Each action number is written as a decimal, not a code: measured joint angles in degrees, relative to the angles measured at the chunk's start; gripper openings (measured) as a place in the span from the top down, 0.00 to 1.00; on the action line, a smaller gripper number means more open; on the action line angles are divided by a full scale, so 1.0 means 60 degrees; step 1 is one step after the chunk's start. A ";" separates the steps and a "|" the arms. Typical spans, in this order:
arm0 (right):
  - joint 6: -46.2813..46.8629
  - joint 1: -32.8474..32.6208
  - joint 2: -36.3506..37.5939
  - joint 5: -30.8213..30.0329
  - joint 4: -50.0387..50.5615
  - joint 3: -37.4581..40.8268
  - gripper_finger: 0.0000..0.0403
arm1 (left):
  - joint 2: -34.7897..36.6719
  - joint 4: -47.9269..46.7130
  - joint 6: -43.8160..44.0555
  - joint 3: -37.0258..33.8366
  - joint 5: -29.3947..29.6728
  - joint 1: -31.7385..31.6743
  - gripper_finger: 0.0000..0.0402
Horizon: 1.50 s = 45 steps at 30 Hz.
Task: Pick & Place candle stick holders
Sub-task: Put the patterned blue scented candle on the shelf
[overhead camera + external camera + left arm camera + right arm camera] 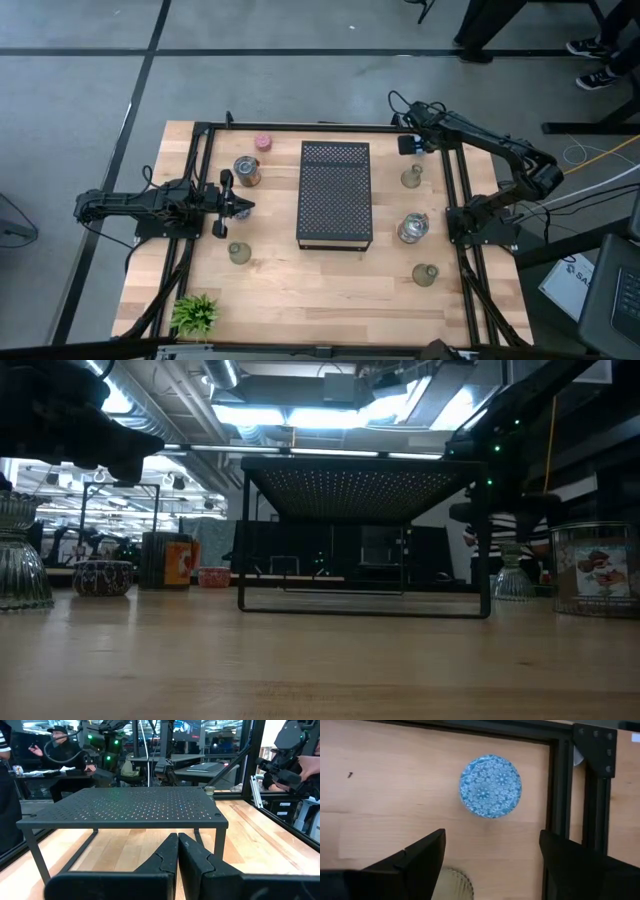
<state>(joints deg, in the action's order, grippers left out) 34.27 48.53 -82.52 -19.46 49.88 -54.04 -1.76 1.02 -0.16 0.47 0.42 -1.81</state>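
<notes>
While the right gripper hangs over the far right corner of the worktop with its jaws spread wide and nothing between them, a blue patterned holder is seen straight below, resting on the wood just beside the black frame rail. The rim of a ribbed olive holder shows near one jaw. The left gripper waits at the left side, level with the tray, its jaws pressed together and empty.

Little of the task appears done — the black perforated tray carries nothing, and the holders are still scattered on the worktop: a pink holder and a larger glass holder left of the tray, an olive one nearer the front, and on the right a small holder, a silvery glass holder and another olive one.

A grasp of the blue holder is judged to be the step in hand — the frame rail close beside it leaves scant room for the outer jaw. A small green plant stands at the front left corner, clear of the work.
</notes>
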 joint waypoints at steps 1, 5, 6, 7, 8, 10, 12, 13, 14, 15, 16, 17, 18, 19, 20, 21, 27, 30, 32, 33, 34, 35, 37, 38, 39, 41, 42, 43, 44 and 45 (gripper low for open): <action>0.0037 0.0000 0.0000 0.0000 0.0020 0.0000 0.19 | 0.0001 0.0000 0.0000 0.0001 -0.0002 0.0001 0.98; 0.0041 0.0000 0.0000 0.0010 -0.0020 0.0000 0.19 | 0.0000 0.0000 0.0000 -0.0001 0.0002 -0.0003 0.98; 0.0042 0.0000 0.0000 0.0029 -0.0048 0.0000 0.20 | -0.0002 0.0000 -0.0003 0.0003 0.0002 0.0000 0.98; 0.0042 0.0000 0.0000 0.0061 -0.0092 0.0000 0.20 | -0.0002 0.0000 -0.0004 -0.0001 -0.0001 0.0001 0.98; 0.0034 0.0000 0.0000 0.0073 -0.0134 0.0000 0.19 | 0.0000 0.0000 -0.0003 0.0000 -0.0002 -0.0001 0.98; 0.0001 0.0000 0.0000 0.0073 -0.0171 0.0000 0.20 | -0.0001 0.0000 -0.0005 -0.0001 0.0002 0.0001 0.98; 0.0080 0.0000 0.0000 0.0071 -0.0211 0.0000 0.20 | 0.0001 0.0000 -0.0004 0.0002 -0.0001 0.0000 0.98; 0.0164 0.0000 0.0000 0.0073 -0.0234 0.0000 0.19 | 0.0001 0.0000 -0.0004 -0.0001 0.0001 0.0000 0.98; 0.0241 0.0000 0.0000 0.0073 -0.0244 0.0000 0.19 | 0.0001 0.0000 -0.0005 -0.0001 0.0001 -0.0002 0.98; 0.0315 0.0000 0.0000 0.0070 -0.0253 0.0000 0.18 | -0.0003 0.0000 -0.0007 0.0003 -0.0002 0.0000 0.98; 0.0422 0.0000 0.0000 0.0044 -0.0284 0.0000 0.17 | 0.0001 0.0000 -0.0004 0.0003 0.0002 -0.0003 0.98; 0.0483 0.0000 0.0000 -0.0007 -0.0319 0.0000 0.15 | 0.0001 0.0000 -0.0004 -0.0001 -0.0002 0.0001 0.98; 0.0572 0.0000 0.0000 -0.0076 -0.0319 0.0000 0.14 | -0.0001 0.0000 -0.0004 0.0000 -0.0002 -0.0001 0.98; 0.0712 0.0000 0.0000 -0.0187 -0.0312 0.0000 0.11 | -0.0001 0.0000 -0.0007 -0.0001 -0.0002 0.0000 0.98; 0.0823 0.0000 0.0000 -0.0299 -0.0315 0.0000 0.09 | -0.0002 0.0000 -0.0007 0.0002 0.0001 -0.0003 0.98; 0.0938 0.0000 0.0000 -0.0372 -0.0305 0.0000 0.07 | -0.0002 0.0000 -0.0004 0.0000 0.0000 0.0000 0.98; 0.1073 0.0000 -0.0134 -0.0477 -0.0282 0.0002 0.02 | -0.0003 0.0000 -0.0007 0.0000 -0.0002 0.0000 0.98; 0.1073 0.0004 -0.0366 -0.0483 -0.0288 0.0013 0.02 | 0.0000 0.0000 -0.0007 -0.0001 -0.0001 -0.0001 0.98; 0.1073 0.0035 -0.0544 -0.0484 -0.0322 0.0016 0.02 | 0.0001 0.0000 -0.0010 -0.0001 -0.0002 -0.0001 0.98; 0.1073 0.0059 -0.0634 -0.0485 -0.0362 0.0018 0.02 | -0.0002 0.0000 -0.0007 -0.0001 0.0002 0.0001 0.98; 0.1073 0.0089 -0.0727 -0.0498 -0.0465 0.0018 0.02 | 0.0001 0.0000 -0.0007 -0.0001 -0.0002 -0.0002 0.98; 0.1074 0.0134 -0.0824 -0.0503 -0.0560 0.0018 0.02 | 0.0001 0.0000 -0.0008 0.0003 -0.0002 0.0001 0.98; 0.1076 0.0228 -0.1019 -0.0504 -0.0699 0.0018 0.02 | -0.0001 0.0000 -0.0007 -0.0001 -0.0002 0.0001 0.98; 0.1076 0.0282 -0.1125 -0.0503 -0.0760 0.0018 0.02 | -0.0002 0.0000 -0.0007 -0.0001 0.0001 0.0000 0.98; 0.1073 0.0336 -0.1230 -0.0497 -0.0779 0.0019 0.02 | 0.0001 0.0000 -0.0010 -0.0001 0.0001 -0.0002 0.98; 0.1077 0.0462 -0.1402 -0.0426 -0.0823 0.0022 0.02 | -0.0001 0.0000 -0.0007 -0.0001 -0.0002 -0.0001 0.98; 0.1077 0.0525 -0.1468 -0.0415 -0.0854 0.0022 0.02 | -0.0003 0.0000 -0.0007 0.0001 -0.0002 -0.0001 0.98; 0.1073 0.0593 -0.1534 -0.0350 -0.0861 0.0022 0.02 | -0.0001 0.0000 -0.0009 -0.0001 0.0001 -0.0002 0.98; 0.1073 0.0663 -0.1596 -0.0287 -0.0896 0.0022 0.02 | 0.0000 0.0000 -0.0010 0.0000 -0.0002 0.0000 0.98; 0.1078 0.0727 -0.1658 -0.0195 -0.0955 0.0022 0.02 | 0.0001 0.0000 -0.0006 0.0003 0.0001 0.0001 0.98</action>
<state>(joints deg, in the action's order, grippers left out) 40.74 52.90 -92.47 -20.63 44.15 -53.91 -1.76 1.02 -0.20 0.49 0.42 -1.80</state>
